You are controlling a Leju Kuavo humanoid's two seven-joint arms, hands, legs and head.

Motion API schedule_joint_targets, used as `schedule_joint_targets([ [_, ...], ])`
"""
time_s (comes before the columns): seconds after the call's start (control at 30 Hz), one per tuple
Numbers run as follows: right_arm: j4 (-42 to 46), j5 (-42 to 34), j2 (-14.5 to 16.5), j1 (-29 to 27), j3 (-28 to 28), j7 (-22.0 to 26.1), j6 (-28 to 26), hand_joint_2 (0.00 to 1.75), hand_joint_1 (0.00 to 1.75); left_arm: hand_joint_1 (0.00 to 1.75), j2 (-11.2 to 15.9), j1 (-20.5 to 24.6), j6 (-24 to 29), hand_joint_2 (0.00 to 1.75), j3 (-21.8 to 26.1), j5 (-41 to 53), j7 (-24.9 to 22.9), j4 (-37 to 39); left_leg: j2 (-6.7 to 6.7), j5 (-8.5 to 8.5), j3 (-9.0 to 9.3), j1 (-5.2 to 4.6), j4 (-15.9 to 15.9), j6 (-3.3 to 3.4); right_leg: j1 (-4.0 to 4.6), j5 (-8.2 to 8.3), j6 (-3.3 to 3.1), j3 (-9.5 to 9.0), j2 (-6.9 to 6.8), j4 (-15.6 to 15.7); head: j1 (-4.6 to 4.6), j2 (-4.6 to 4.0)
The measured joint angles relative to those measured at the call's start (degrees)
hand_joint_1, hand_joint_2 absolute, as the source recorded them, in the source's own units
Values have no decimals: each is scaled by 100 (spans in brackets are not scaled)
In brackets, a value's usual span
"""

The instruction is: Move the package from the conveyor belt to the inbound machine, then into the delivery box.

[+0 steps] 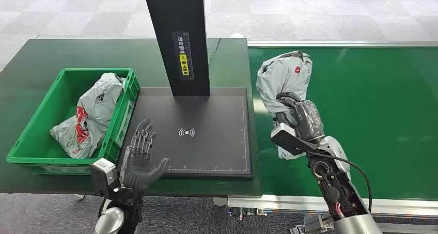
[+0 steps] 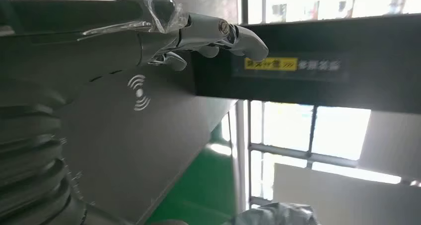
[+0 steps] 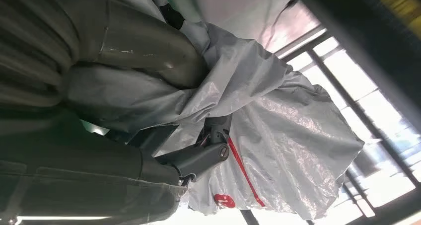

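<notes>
The right hand [image 1: 297, 115] grips the soft package [image 1: 284, 76]; the bag may slip out. The left hand [image 1: 139, 159] is empty, fingers spread.

Belt [image 1: 392, 115]: green. Table [image 1: 46, 63]: dark green. Bin [image 1: 28, 143]: bright green. Pad [image 1: 217, 151]: black, white wireless symbol [image 1: 186, 133], white ruler ticks along right and near edges. Post [image 1: 178, 37]: black, yellow label [image 1: 184, 64]. Package [image 1: 284, 76]: grey plastic, red marks. Bag [image 1: 95, 107] in bin: grey, red-and-white print.
</notes>
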State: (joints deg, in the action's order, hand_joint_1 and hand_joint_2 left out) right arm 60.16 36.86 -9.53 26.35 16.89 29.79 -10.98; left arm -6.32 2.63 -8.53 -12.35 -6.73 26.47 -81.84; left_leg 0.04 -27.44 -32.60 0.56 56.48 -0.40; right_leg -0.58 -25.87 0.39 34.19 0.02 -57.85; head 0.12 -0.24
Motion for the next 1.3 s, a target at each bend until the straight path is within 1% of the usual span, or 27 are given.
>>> schedule_joint_targets([
  [0.07,45,72,5,9,147,52,113,175,175,0,-4,16,61,175,3,-62,63,-35,0,0,0,0,0,0,0,0,0,-1,0,0,1,0],
  [0.1,82,160,13,26,310,95,244,175,175,0,-9,32,130,175,6,-128,125,-70,0,0,0,0,-1,0,0,0,0,-1,0,-1,1,0],
  [0.23,106,590,91,164,1117,110,899,175,175,0,-28,117,360,175,7,-429,244,-154,3,2,1,0,-2,-1,1,0,0,-1,1,-1,2,0],
  [0.33,81,772,208,268,1713,87,1212,175,175,0,-51,186,442,175,9,-577,243,-173,0,4,0,0,-1,-1,1,0,0,-2,-1,-1,1,0],
  [0.4,29,975,272,357,2085,65,1324,175,175,0,-61,227,474,175,10,-613,235,-173,1,4,0,0,-2,-1,1,0,0,-1,-1,-2,1,0],
  [0.5,-158,1380,367,490,2700,-13,1329,175,175,0,-73,299,525,175,9,-645,232,-162,1,3,0,0,-1,-1,1,0,0,0,0,-2,2,0],
  [0.6,-437,1456,485,576,3203,-15,1327,175,175,0,-101,359,547,175,4,-658,232,-132,0,3,0,0,-1,-1,1,-1,-1,0,-1,-1,1,0],
  [0.63,-546,1459,525,603,3359,-12,1316,175,168,0,-111,383,547,175,-3,-658,231,-117,0,3,0,0,-1,-1,1,-1,-1,1,-1,-1,1,0],
  [0.73,-834,1589,622,653,3800,-90,1105,175,37,0,-142,467,553,175,-35,-658,226,-61,0,2,1,0,-1,-1,1,-1,-1,1,0,-1,1,0],
  [0.77,-909,1662,648,658,3911,-153,972,175,0,0,-151,491,554,175,-43,-658,223,-42,0,3,1,0,-1,-1,1,-1,-1,1,0,-1,1,0],
  [0.9,-1164,1750,729,660,4200,-376,425,175,0,0,-160,541,555,175,-65,-663,219,-10,1,3,3,0,-1,-1,1,-1,-1,0,0,-1,2,0],
  [1.03,-1245,1595,745,617,4261,-512,30,175,0,0,-156,548,555,175,-83,-676,210,-10,1,3,3,0,-1,-1,1,-1,-1,1,0,-1,2,0],
  [1.17,-1244,1364,742,552,4188,-700,-190,175,0,0,-155,564,549,175,-96,-709,193,13,1,3,4,0,-1,-1,1,-1,-1,1,0,-1,2,0],
  [1.3,-1145,926,715,442,3904,-745,-309,175,0,0,-155,582,540,175,-104,-721,191,60,1,3,4,0,-1,-1,0,-1,-1,1,0,-1,2,0],
])
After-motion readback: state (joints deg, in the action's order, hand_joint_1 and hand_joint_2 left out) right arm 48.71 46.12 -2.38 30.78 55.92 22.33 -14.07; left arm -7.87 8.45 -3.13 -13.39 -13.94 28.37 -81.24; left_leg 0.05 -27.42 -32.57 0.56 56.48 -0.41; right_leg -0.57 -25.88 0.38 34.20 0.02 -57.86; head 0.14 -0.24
